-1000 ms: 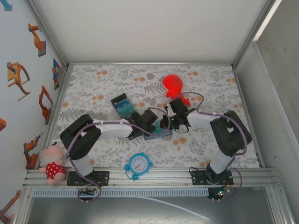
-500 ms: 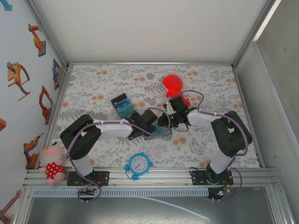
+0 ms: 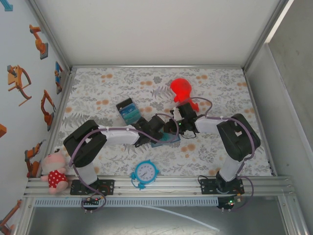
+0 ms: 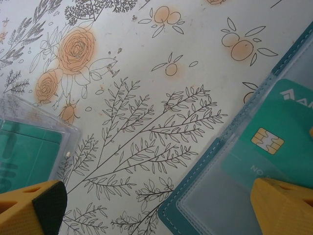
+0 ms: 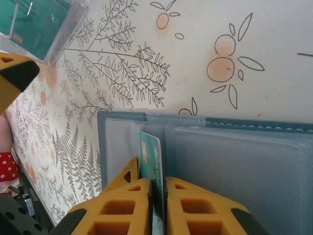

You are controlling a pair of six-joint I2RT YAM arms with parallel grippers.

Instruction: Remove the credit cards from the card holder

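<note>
The card holder (image 3: pixel 166 139) lies open on the floral table mat, slate-blue with frosted clear pockets (image 5: pixel 234 161). My right gripper (image 5: pixel 157 196) is shut on a teal credit card (image 5: pixel 150 156) with a gold chip. The card stands on edge between the yellow fingers, its far end still over the holder's left pocket. In the left wrist view the same card (image 4: pixel 279 142) shows partly under the frosted pocket of the holder (image 4: pixel 215 205). My left gripper (image 4: pixel 159 208) is open, one finger (image 4: pixel 283 205) over the holder's corner and the other (image 4: pixel 34 208) over the mat.
A clear case with a teal insert (image 3: pixel 128 111) lies just left of the holder, close to my left fingers (image 4: pixel 29 147). A red object (image 3: pixel 182 90) stands behind the right wrist. A blue clock (image 3: pixel 145 172) and a plush toy (image 3: pixel 55 171) sit near the front edge.
The right arm's elbow has swung slightly left and its wrist has edged left too. The left arm and the holder stay as before.
</note>
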